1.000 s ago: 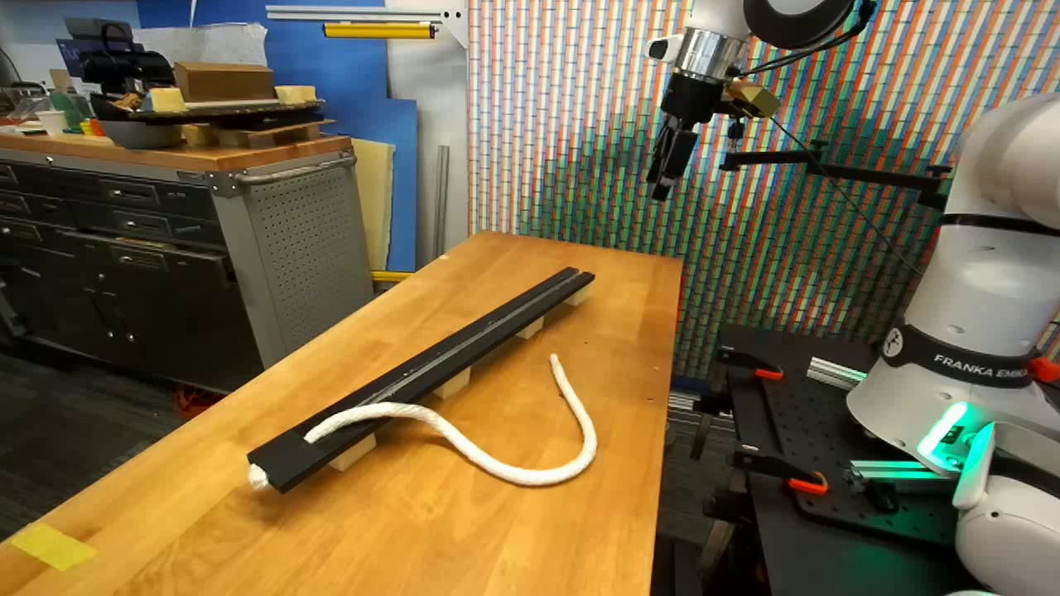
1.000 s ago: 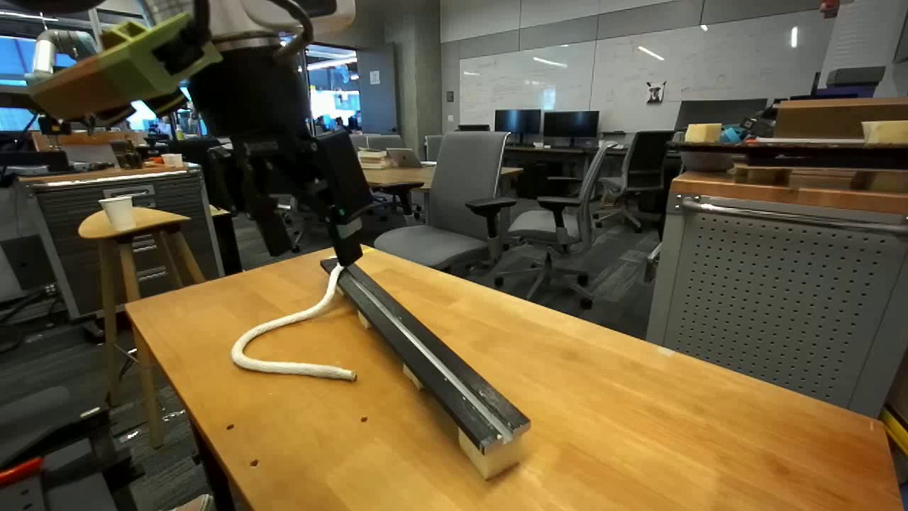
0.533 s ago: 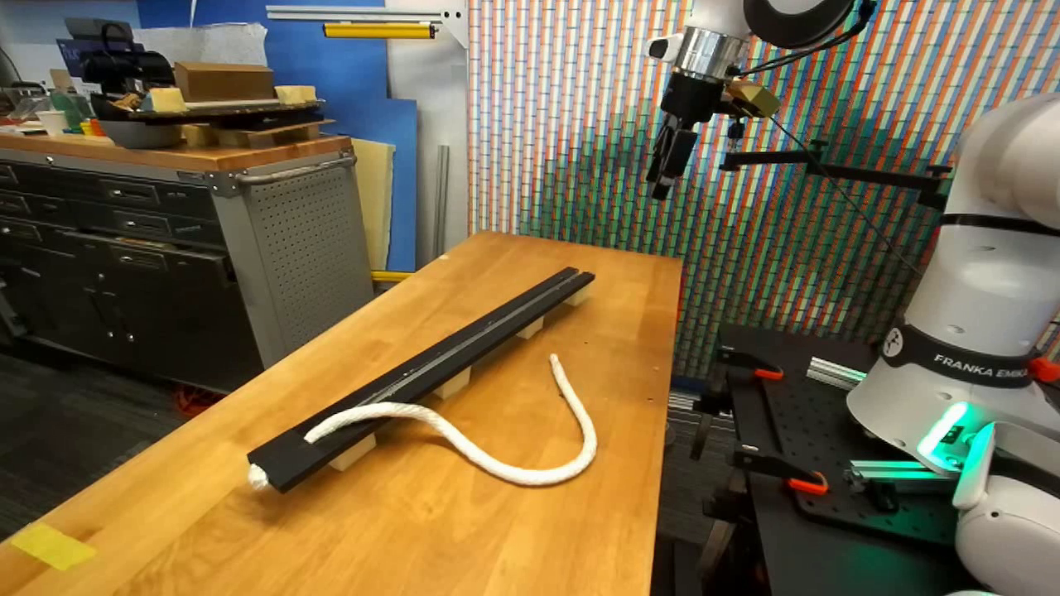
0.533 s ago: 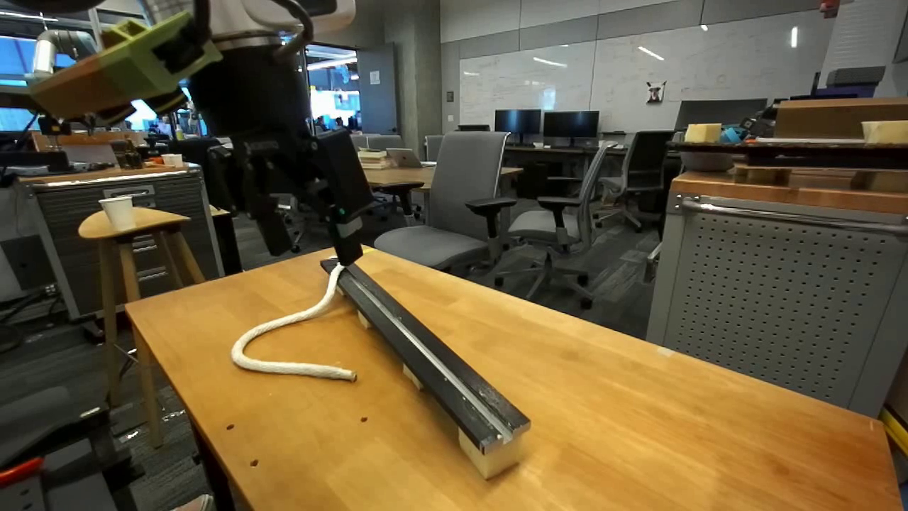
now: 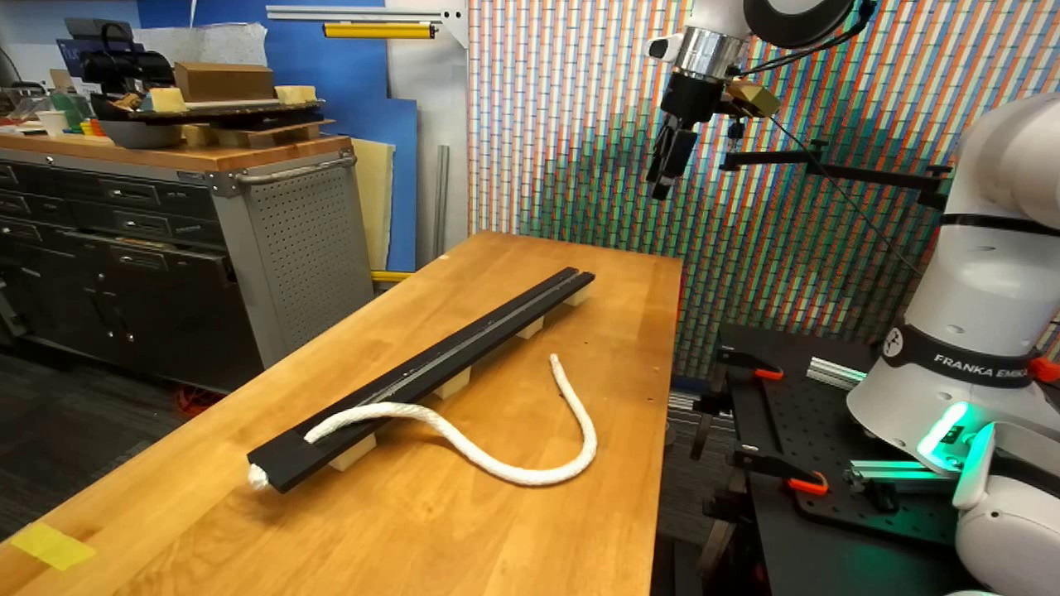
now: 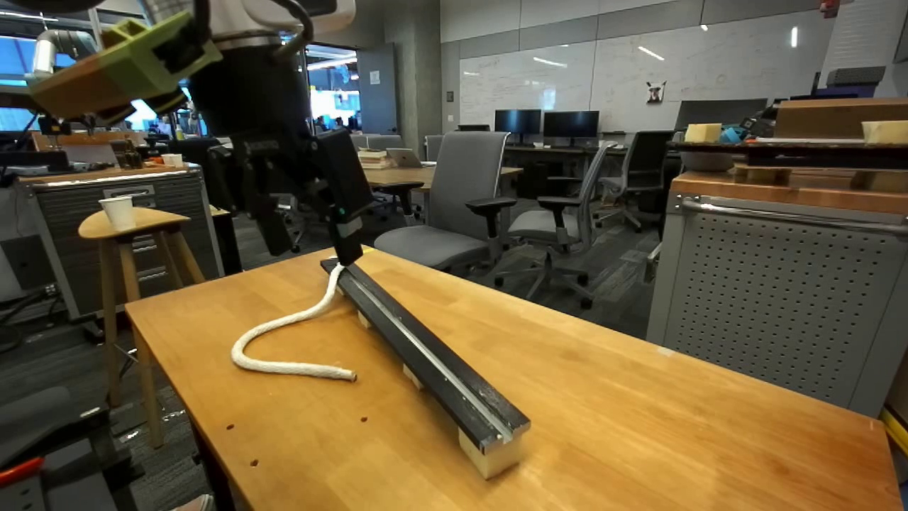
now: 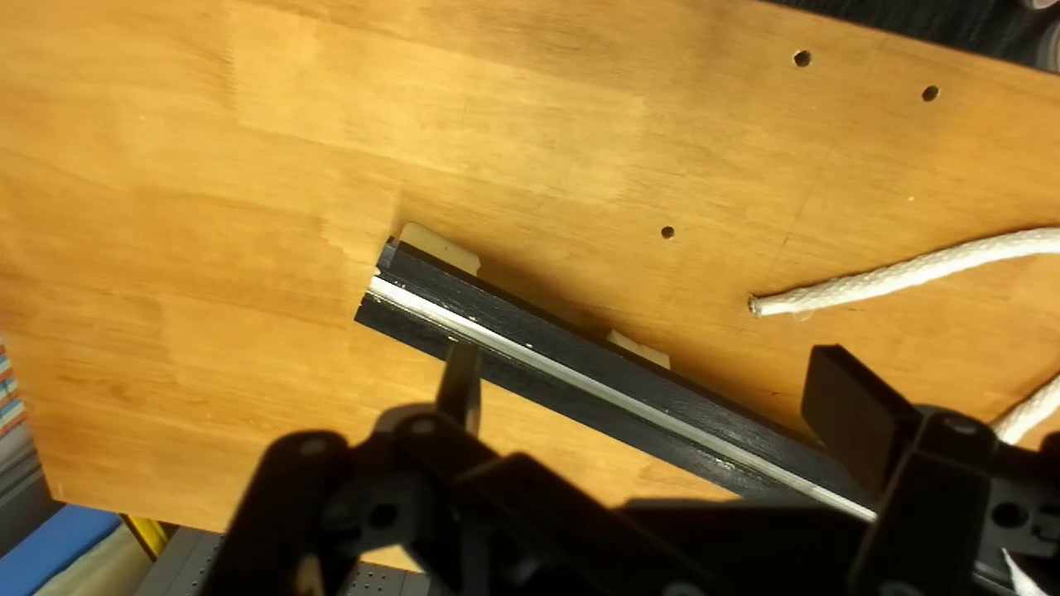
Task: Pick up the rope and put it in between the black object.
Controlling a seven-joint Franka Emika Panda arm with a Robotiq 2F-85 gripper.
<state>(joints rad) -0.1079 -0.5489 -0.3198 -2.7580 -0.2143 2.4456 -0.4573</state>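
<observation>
The white rope lies in a curve on the wooden table. One end meets the black bar's top near one end of the bar, and the other end lies loose on the table. A white tuft shows at the bar's end face. The black object is a long grooved bar, and its pale groove runs diagonally in the wrist view. My gripper is high above the table. In the wrist view the gripper is open, fingers wide apart, nothing between them.
Small wooden blocks hold the bar off the table. A grey cabinet with things on top stands beyond the table. Clamps with orange tips sit by the robot base. Grey chairs stand behind the table.
</observation>
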